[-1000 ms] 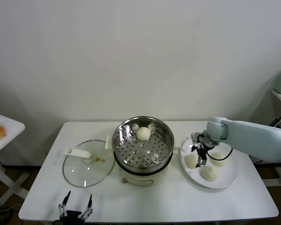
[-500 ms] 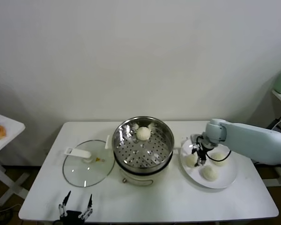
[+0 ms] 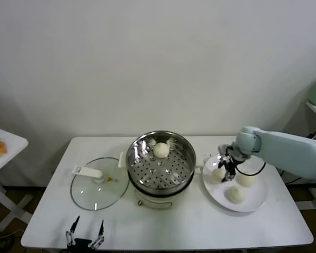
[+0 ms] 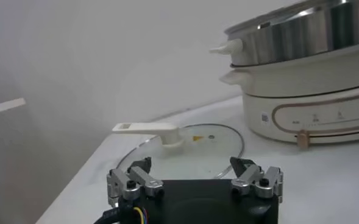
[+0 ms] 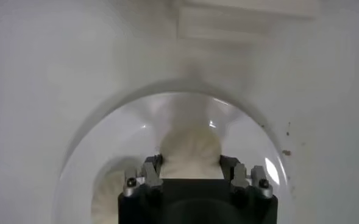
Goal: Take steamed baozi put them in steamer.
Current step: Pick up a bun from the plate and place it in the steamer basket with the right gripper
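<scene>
a: head view, what's on the table?

b: a steel steamer (image 3: 160, 162) sits mid-table on its white cooker base, one bun (image 3: 161, 149) resting on the holed floor toward the far side. a glass lid (image 3: 99, 183) lies flat on the table just left of it. to the right, a white plate (image 3: 253, 202) carries three more buns; the right gripper (image 3: 225, 171) reaches down over the plate's left part and pinches the bun there (image 3: 219, 173). two loose buns (image 3: 247, 179) (image 3: 235, 194) lie nearby on the plate.

a: and the left arm?

b: parked low at the table's near edge, the left gripper (image 3: 85, 235) has its fingers spread.

a: left wrist view?

b: the left gripper (image 4: 195, 181) with fingers apart, nothing between them. beyond lies the lid (image 4: 188, 149) with its white handle, and the steamer (image 4: 301, 29) stands on the cooker base (image 4: 307, 109).

a: right wrist view?

b: the right gripper (image 5: 190, 172) is pressed onto a bun (image 5: 190, 152), a finger on each flank, above the plate (image 5: 94, 146). another bun (image 5: 109, 192) shows beside it.
</scene>
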`<state>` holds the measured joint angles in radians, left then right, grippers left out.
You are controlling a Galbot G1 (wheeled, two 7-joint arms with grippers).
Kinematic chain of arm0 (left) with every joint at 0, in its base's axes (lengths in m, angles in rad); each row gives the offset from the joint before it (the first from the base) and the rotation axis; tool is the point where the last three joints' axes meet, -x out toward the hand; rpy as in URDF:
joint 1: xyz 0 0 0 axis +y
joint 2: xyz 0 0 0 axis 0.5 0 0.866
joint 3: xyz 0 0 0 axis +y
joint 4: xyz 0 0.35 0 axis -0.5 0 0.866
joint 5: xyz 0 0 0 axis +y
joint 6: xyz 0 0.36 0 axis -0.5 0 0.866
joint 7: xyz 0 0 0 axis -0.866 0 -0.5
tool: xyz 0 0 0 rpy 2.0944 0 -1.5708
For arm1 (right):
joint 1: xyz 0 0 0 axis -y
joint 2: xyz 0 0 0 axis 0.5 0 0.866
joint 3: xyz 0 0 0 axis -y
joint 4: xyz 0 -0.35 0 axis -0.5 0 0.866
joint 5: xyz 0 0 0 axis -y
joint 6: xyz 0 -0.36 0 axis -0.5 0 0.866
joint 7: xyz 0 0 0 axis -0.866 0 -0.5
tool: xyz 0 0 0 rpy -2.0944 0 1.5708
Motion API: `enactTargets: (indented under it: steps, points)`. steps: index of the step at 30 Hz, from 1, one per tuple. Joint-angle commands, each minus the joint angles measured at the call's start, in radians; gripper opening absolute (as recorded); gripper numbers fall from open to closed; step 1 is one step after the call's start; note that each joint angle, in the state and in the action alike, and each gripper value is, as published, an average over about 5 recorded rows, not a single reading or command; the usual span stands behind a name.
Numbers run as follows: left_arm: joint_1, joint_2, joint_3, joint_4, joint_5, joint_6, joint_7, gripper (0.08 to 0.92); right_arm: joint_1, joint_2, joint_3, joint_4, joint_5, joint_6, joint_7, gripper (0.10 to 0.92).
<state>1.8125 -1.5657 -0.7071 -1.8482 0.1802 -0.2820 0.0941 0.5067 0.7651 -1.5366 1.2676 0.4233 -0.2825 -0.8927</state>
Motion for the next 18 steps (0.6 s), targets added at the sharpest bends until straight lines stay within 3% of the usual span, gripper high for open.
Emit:
enactTargets:
  steps: [1, 9, 18]
  points:
    - [0.004, 0.001, 0.003, -0.003, 0.008, 0.000, 0.000, 0.823, 0.365, -0.034, -0.205, 0.101, 0.152, 0.033, -0.084, 0.645]
    - [0.004, -0.002, 0.017, -0.016, 0.008, 0.003, 0.000, 0.823, 0.631, 0.035, -0.300, 0.212, 0.336, 0.021, -0.126, 0.645]
    - [0.002, 0.005, 0.017, -0.028, 0.006, 0.006, 0.005, 0.823, 0.651, 0.207, -0.196, 0.264, 0.499, -0.050, -0.096, 0.645]
